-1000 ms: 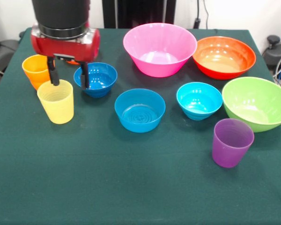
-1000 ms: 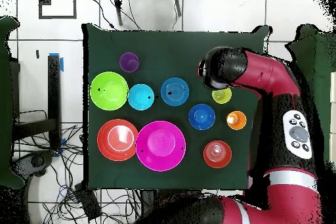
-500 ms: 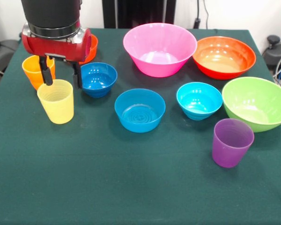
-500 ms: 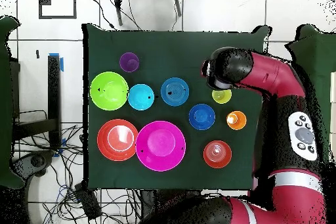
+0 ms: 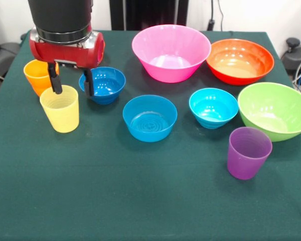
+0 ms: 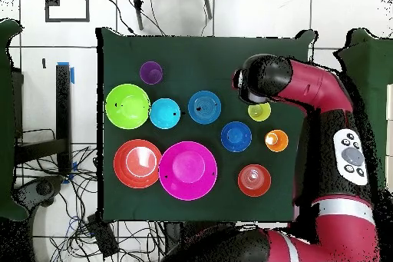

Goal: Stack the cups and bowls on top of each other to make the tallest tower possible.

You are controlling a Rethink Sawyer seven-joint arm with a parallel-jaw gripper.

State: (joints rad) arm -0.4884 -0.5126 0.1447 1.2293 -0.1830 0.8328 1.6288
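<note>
Hovering over the back edge of the yellow cup (image 5: 60,108), the gripper (image 5: 70,81) has its two black fingers spread apart and grips nothing; one finger hangs at the cup's far rim, the other just in front of the dark blue bowl (image 5: 104,83). No stacking shows yet. Every piece stands alone on the table (image 5: 140,201): the orange cup (image 5: 36,74) behind the yellow one, the mid-blue bowl (image 5: 149,117) and cyan bowl (image 5: 213,107) in the middle, the purple cup (image 5: 249,152) near the front, and the pink bowl (image 5: 171,51), large orange-red bowl (image 5: 240,60) and green bowl (image 5: 275,109) beyond. The small orange-red bowl (image 6: 254,180) appears only overhead. The whole tower remains to be built. Compared with half a second earlier, the gripper has shifted slightly toward the dark blue bowl, hiding the small orange-red bowl in the front view; the pieces themselves have not moved.
</note>
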